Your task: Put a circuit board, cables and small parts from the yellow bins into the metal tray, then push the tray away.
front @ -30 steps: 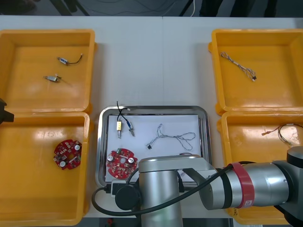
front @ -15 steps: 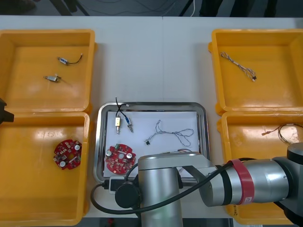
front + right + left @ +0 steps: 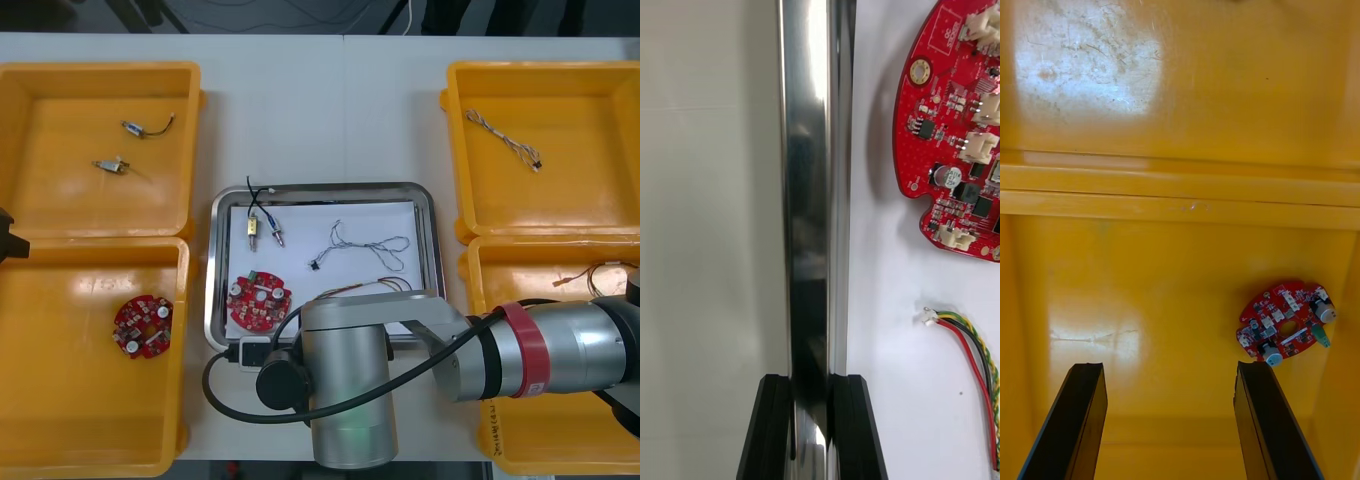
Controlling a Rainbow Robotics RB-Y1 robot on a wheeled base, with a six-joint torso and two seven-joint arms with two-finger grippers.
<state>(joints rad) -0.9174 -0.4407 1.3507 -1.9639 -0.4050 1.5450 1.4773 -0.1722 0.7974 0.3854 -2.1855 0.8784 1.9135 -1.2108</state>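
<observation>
The left gripper (image 3: 1169, 367) hangs, fingers apart, over a yellow bin (image 3: 1150, 300). A red circuit board (image 3: 1285, 322) lies at its one o'clock.

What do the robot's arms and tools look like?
The right arm is made of thick silver-grey cylinders, with a red band and a looping black cable. The right tool and the left tool each have two flat black fingers.

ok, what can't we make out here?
Front view: right arm hides the right gripper and the metal tray rim it clamps.
Right wrist view: picture edge cuts off the circuit board and red and yellow cable.
Front view: small metal parts, far left bin, too small to identify.
Left gripper: open, facing the near left bin.
</observation>
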